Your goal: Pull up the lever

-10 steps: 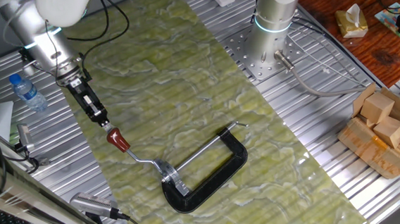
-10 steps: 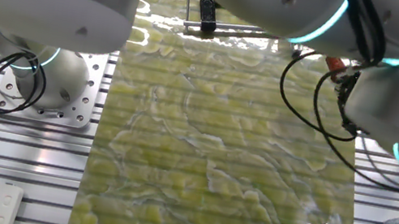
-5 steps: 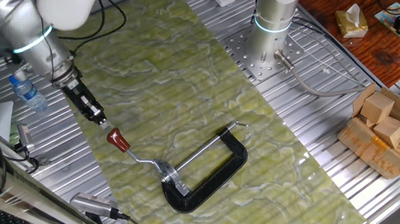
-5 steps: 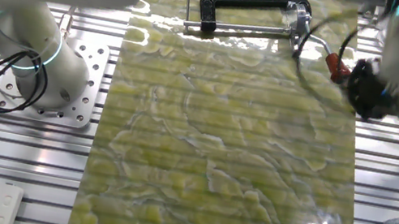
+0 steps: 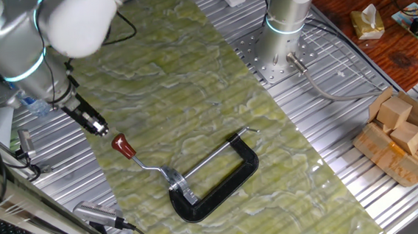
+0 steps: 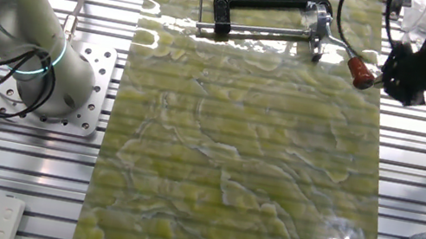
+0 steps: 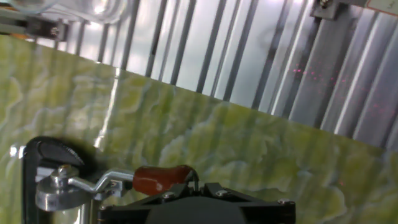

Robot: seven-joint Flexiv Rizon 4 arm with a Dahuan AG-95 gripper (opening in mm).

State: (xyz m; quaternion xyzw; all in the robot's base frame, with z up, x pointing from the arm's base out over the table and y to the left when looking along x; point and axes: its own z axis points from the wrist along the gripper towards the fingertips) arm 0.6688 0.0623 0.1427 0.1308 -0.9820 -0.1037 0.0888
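Lever with its red-brown knob lies on the table, untouched; hand hovers just beside the knob, grip state unclear.

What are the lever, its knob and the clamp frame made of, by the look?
Lever: bare metal, probably steel; thin bent rod, silver and shiny. Knob: red-brown, smooth with a slight sheen in the hand view; plastic or a rubbery coating, cannot tell which. C-clamp frame: black, glossy, thick; looks like painted or coated cast metal, though the coating hides the base.
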